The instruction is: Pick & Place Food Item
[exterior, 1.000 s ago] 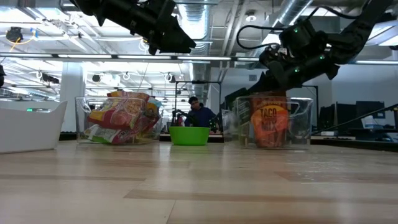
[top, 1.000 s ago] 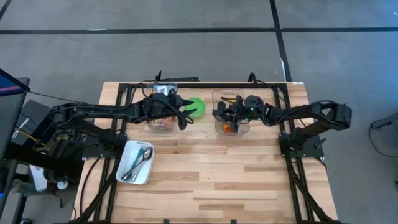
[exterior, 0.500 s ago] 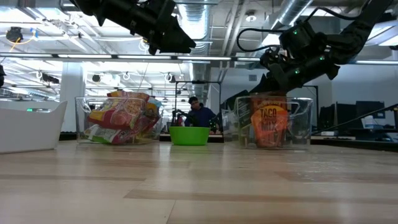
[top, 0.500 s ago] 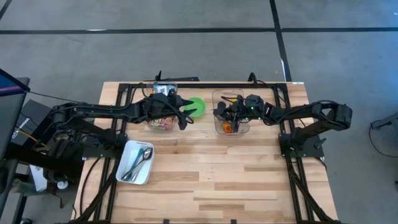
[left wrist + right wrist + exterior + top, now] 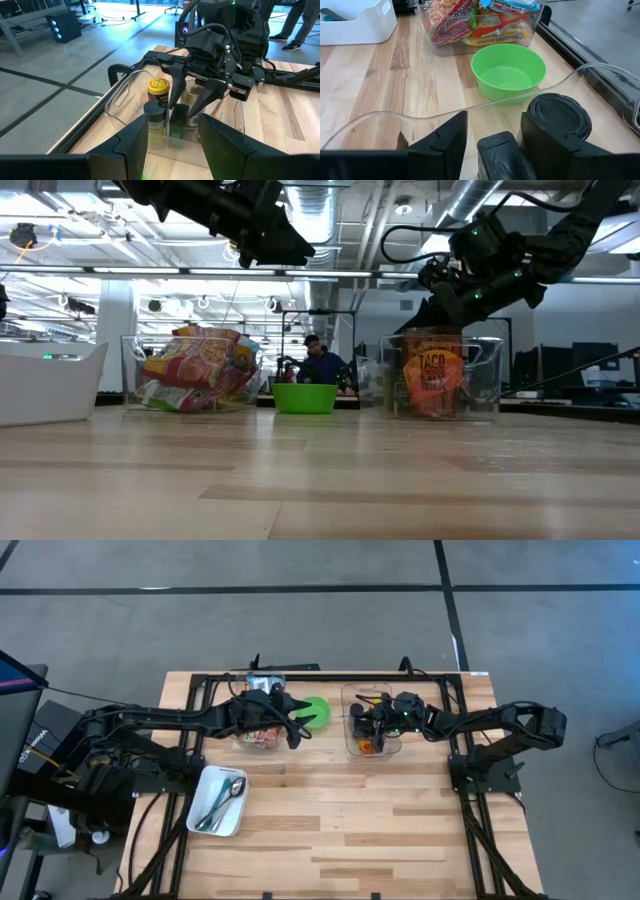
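Landmark: green bowl, smooth round plastic, near the back rail of the pale wood-plank worktop.

Right gripper hangs over the clear rigid bin just right of the bowl, jaws spread, nothing pinched. Left gripper sits just left of the bowl, above the second clear bin; jaws spread, empty.

Task item: orange taco-mix pouch, standing upright inside the bin on the right of the bowl, printed face toward the low camera.

Textures:
- Bin left of bowl: crinkly glossy ramen packets, red/yellow, piled loosely.
- Bin right of bowl: thin transparent walls, rounded corners.
- White matte tray well in front-left of the bowl, metal spoons lying in it.

View differences:
- High view: pouch is only an orange speck under the right gripper; layout of both bins and bowl is clear.
- Low view: pouch label is legible, right gripper shows just above the bin rim. A person is seated in the room behind the bowl.
- Left wrist view: shows bin contents hidden elsewhere, i.e. a yellow-capped jar and a black-capped bottle, with the right gripper spread above them.
- Right wrist view: a round black ribbed lid and a square black cap close up, bowl and ramen packets beyond the bin wall.
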You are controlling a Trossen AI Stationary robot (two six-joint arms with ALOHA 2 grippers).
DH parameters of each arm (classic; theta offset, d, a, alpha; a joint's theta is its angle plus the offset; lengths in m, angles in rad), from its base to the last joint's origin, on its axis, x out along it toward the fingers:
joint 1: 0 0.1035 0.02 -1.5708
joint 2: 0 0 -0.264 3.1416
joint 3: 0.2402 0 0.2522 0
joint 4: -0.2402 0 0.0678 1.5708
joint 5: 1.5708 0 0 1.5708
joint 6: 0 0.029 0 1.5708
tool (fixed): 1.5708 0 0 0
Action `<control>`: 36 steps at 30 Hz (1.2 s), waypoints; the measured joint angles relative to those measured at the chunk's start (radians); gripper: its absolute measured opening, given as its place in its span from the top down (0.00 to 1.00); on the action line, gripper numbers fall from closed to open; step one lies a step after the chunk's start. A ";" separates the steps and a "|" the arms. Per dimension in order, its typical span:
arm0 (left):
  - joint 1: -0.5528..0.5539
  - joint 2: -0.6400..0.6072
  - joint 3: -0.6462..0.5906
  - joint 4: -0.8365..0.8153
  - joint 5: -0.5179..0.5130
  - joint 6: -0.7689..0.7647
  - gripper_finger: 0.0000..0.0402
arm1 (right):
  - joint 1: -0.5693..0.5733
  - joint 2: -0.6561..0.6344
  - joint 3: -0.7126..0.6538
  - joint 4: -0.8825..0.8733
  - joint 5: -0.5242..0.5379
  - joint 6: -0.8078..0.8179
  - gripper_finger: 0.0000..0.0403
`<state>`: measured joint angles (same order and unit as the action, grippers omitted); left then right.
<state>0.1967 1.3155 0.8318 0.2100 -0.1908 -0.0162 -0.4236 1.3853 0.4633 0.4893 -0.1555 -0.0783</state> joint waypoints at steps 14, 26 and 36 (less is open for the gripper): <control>0.000 0.000 0.000 0.000 0.003 0.000 0.58 | 0.000 0.001 0.033 -0.022 0.000 0.000 0.56; 0.000 0.000 0.000 0.000 0.002 0.000 0.58 | 0.000 -0.086 0.104 -0.176 0.000 -0.024 0.72; 0.000 0.000 0.000 0.000 -0.001 0.000 0.58 | -0.026 -0.285 0.111 -0.340 0.000 -0.035 0.98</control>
<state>0.1967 1.3159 0.8318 0.2104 -0.1917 -0.0158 -0.4497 1.1001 0.5747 0.1492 -0.1558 -0.1131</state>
